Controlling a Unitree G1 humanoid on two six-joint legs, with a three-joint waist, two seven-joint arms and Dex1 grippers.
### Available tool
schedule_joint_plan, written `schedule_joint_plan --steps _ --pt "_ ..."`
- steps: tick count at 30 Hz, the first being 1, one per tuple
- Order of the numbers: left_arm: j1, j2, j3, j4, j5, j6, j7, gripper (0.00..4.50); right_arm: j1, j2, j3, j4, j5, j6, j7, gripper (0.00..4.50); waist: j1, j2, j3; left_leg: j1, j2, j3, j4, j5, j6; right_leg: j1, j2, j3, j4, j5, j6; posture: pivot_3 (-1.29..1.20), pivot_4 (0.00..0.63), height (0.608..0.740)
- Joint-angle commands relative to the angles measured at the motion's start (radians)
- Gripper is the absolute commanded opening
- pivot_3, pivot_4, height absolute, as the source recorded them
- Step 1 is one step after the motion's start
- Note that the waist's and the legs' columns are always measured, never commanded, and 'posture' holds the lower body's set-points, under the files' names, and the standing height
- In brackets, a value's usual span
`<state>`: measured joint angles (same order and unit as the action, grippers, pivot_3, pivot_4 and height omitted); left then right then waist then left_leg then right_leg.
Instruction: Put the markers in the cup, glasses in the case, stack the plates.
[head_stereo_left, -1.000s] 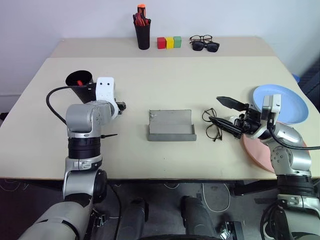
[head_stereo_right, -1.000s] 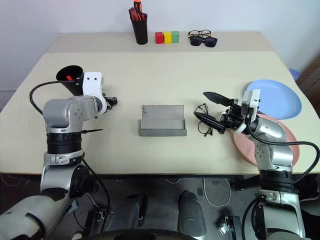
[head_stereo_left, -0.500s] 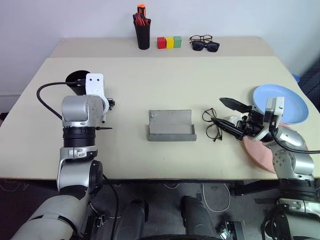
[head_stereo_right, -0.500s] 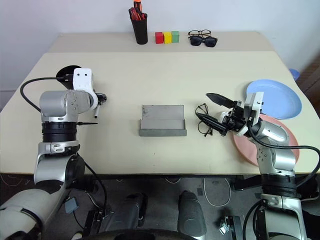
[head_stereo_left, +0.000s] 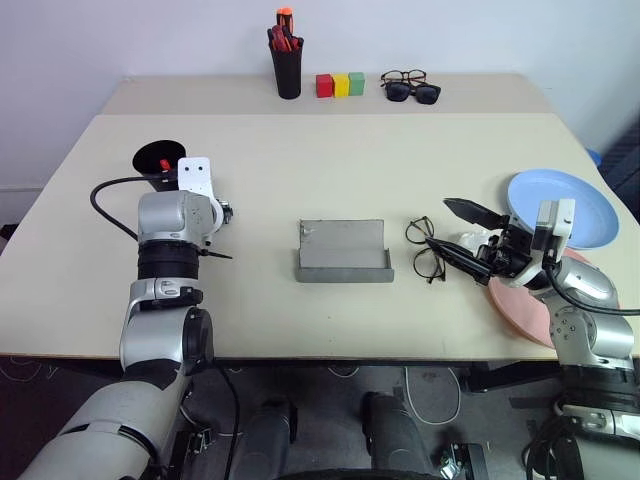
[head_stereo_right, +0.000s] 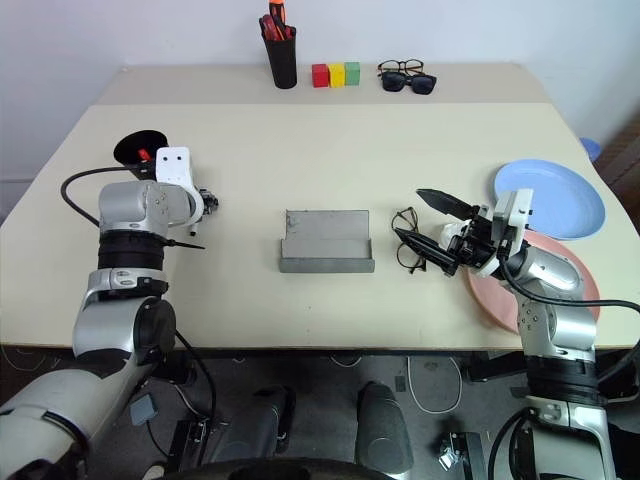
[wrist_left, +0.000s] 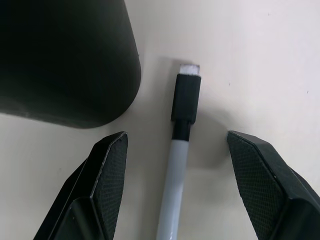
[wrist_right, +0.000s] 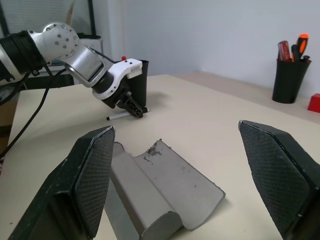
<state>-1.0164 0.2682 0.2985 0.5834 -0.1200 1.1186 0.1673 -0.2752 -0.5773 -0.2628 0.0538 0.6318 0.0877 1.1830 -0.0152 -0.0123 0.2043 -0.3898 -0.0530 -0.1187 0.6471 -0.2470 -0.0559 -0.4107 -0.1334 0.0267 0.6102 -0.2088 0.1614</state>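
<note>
- left eye view: the step in hand looks like the markers. the left tool (head_stereo_left: 218, 212) is low over the beige desk (head_stereo_left: 330, 160), just beside the wide black tapered plastic cup (head_stereo_left: 158, 163), which already holds the red marker (head_stereo_left: 163, 164). the long grey hard spectacle case (head_stereo_left: 343, 251) lies open at mid-desk, the thin black wire-framed glasses (head_stereo_left: 424, 248) just beside it.
- right eye view: the right tool (head_stereo_right: 432, 227) hangs with its jaws spread and empty, right by the glasses. behind it the light blue round plate (head_stereo_right: 553, 198) and the salmon pink round plate (head_stereo_right: 540, 285) overlap at their edges, not yet stacked.
- left wrist view: the white-bodied marker with a black cap (wrist_left: 181, 150) lies flat on the desk between the left tool's wide-apart fingers (wrist_left: 102, 182), touching neither, the cup wall close by its cap. next, i judge, the tool must sink a little and close across the barrel, then lift it to the cup mouth.
- right wrist view: the open case lies ahead between the right tool's spread fingers (wrist_right: 92, 170).
</note>
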Motion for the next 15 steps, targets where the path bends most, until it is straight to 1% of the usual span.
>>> schedule_joint_plan --steps 1,5,6,11,15 --pt "-0.027 -0.007 0.03 0.053 -0.009 -0.005 0.018 2.32 0.01 -0.022 -0.034 -0.056 0.019 -0.001 -0.008 4.05 0.0 0.0 0.0 0.0 0.0 0.0 0.0 0.0 0.0 0.0 0.0 0.0 0.0 0.0 0.0 0.0 0.15 0.74" --pt "-0.033 -0.007 0.029 0.055 -0.013 0.011 0.01 0.38 0.023 -0.027 -0.041 -0.066 0.021 0.008 -0.013 4.05 -0.003 0.0 0.0 0.001 0.0 0.0 0.0 0.0 0.0 0.001 0.0 0.0 0.0 0.0 0.001 0.0 0.15 0.74" --pt "-0.031 -0.006 0.023 0.049 -0.011 0.013 0.006 0.09 0.025 -0.027 -0.042 -0.069 0.021 0.009 -0.014 4.05 -0.003 0.0 0.0 0.001 0.0 0.0 0.0 0.0 0.0 0.001 0.0 0.0 0.0 0.0 0.001 0.0 0.15 0.74" --pt "-0.005 -0.011 0.0 -0.055 -0.013 0.067 -0.018 0.09 0.023 -0.027 -0.04 -0.066 0.019 0.011 -0.018 4.05 -0.002 0.0 0.0 0.001 0.0 0.0 0.0 0.0 0.0 0.001 0.0 0.0 0.0 0.0 0.0 0.0 0.15 0.74" --pt "0.039 0.005 -0.056 -0.239 -0.021 0.163 -0.071 0.09 0.013 -0.025 -0.036 -0.055 0.016 0.008 -0.019 4.05 -0.002 0.0 0.0 0.0 0.0 0.0 0.0 0.0 0.0 0.0 0.0 0.0 0.0 0.0 0.0 0.0 0.15 0.74"
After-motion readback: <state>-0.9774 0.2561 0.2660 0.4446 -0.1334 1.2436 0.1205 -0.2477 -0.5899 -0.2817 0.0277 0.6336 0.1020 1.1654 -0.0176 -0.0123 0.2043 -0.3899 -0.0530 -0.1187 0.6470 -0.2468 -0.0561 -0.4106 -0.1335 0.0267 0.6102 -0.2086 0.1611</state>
